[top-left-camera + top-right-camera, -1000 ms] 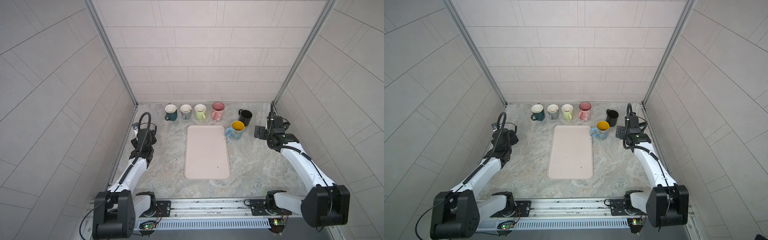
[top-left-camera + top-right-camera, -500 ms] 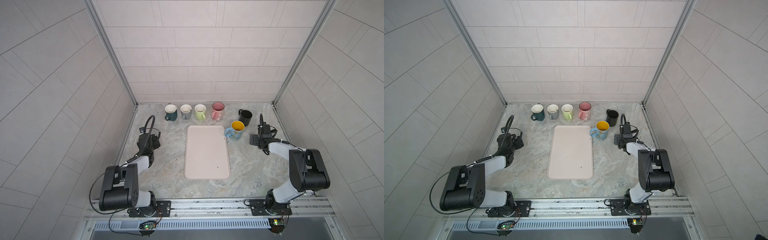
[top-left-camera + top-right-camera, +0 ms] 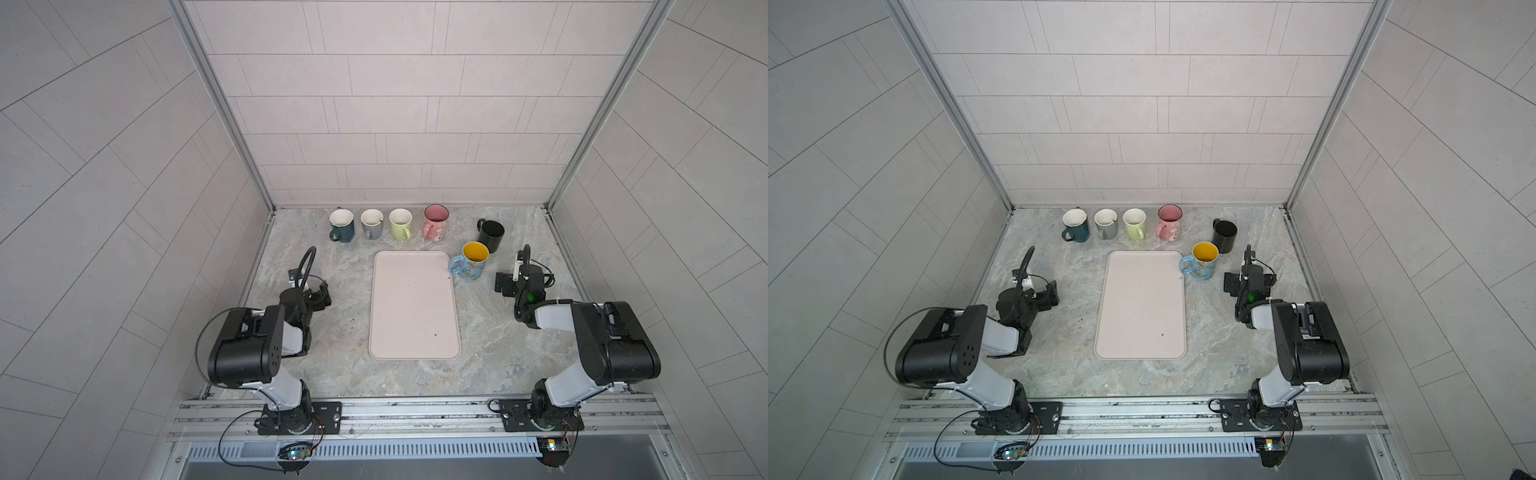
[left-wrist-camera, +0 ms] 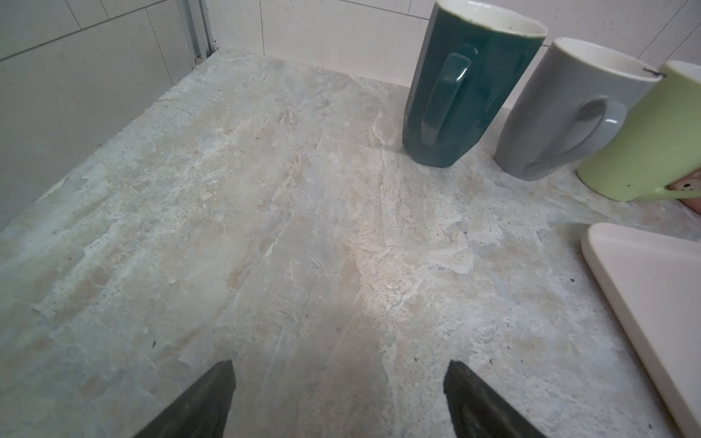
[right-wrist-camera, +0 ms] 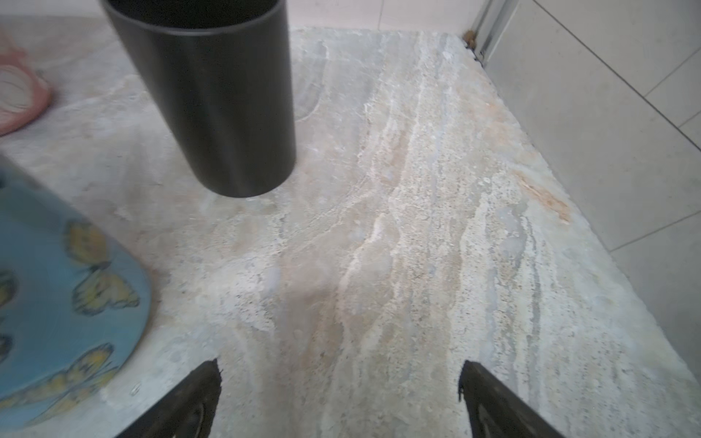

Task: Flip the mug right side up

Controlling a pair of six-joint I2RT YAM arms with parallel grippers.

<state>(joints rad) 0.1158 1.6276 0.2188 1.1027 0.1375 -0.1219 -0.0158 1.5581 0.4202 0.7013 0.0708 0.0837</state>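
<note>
I find the blue mug [image 3: 471, 262] upright, mouth up, on the counter [image 3: 340, 270] just beside the tray's [image 3: 413, 307] far right corner, near the black mug [image 3: 491, 236]. Its blurred print is probably butterflies. My left hand [image 4: 339, 366] and right hand [image 5: 338, 366] hang fingers apart, empty.

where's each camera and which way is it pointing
Both top views: high over the front rail, looking down at the marbled stone table; both arms show.
Left wrist: behind the open left gripper, facing the dark teal ceramic mug; fingertips show.
Right wrist: behind the open right gripper, facing the black cylindrical mug; fingertips show.
Shared: both mugs appear in both top views.
</note>
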